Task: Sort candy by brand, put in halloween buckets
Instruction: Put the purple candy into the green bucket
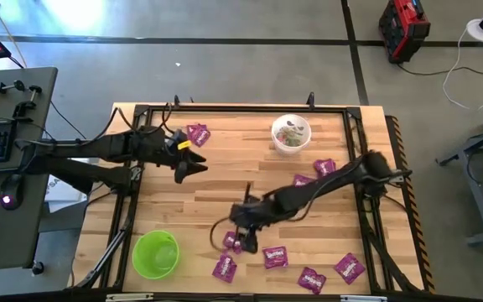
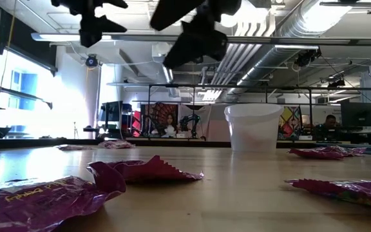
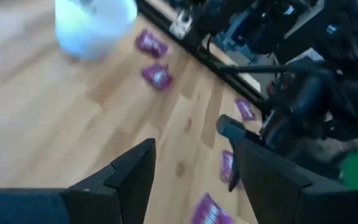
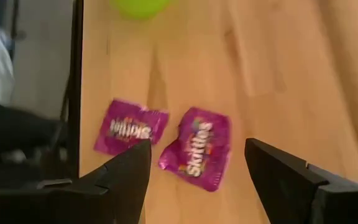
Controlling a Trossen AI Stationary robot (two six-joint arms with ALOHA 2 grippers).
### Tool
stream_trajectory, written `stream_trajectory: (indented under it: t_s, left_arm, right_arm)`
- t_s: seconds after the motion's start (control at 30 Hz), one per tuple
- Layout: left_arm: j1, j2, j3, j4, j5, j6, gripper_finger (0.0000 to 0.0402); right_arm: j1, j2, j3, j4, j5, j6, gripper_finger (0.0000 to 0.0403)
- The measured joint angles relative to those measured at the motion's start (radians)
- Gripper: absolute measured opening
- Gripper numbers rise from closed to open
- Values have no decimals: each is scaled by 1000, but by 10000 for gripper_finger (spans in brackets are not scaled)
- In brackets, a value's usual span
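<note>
Purple packets [image 4: 196,148] lie under the spread, empty right hand [image 4: 194,168]; green pail [image 1: 155,253] empty, white pail [image 1: 291,134] part-filled; left hand [image 1: 189,163] spread at nine o'clock.

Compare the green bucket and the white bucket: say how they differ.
The green bucket is lime and looks empty; the white bucket holds small wrapped sweets. The green bucket stands near the table's front left corner, the white bucket toward the back right. The green one looks somewhat wider. Both are round, upright and open-topped.

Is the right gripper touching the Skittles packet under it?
Apart. Right wrist view shows the right gripper open, fingers either side of the Skittles packet, bare wood between them.
</note>
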Motion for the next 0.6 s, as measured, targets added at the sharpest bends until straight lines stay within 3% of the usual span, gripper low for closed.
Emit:
stream_trajectory:
  t_s: [0.13,0.43,0.6]
  left_arm:
    - [-77,0,0,-33,-36,-104,211]
    - [-357,5,0,-35,-300,-368,211]
    - [-476,15,0,-31,-446,-409,211]
  right_arm:
    - [30,119,117,-85,1,-80,254]
    - [70,335,300,-170,57,-48,254]
    - [90,388,346,-208,78,-80,254]
